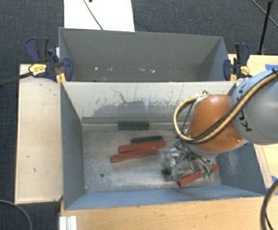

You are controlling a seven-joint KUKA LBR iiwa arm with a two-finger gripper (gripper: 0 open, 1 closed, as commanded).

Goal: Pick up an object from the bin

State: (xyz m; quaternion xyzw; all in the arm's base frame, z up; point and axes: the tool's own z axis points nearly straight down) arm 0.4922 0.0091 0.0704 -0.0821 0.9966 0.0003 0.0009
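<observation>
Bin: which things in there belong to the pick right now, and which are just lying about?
In the job: gripper, low in the near right corner of the bin; short red stick beside it, nearest.

Lying about: upper long red stick and lower long red stick, mid-floor; dark green stick just above them; second dark green stick by the far wall.

Bin (72, 143) floor: lone bar (133, 125) by the far wall. Bar cluster (139, 148) mid-floor, in front of it. Gripper (177, 166) right of the cluster; near-wall bar (191, 178) just beside it, front right.
</observation>
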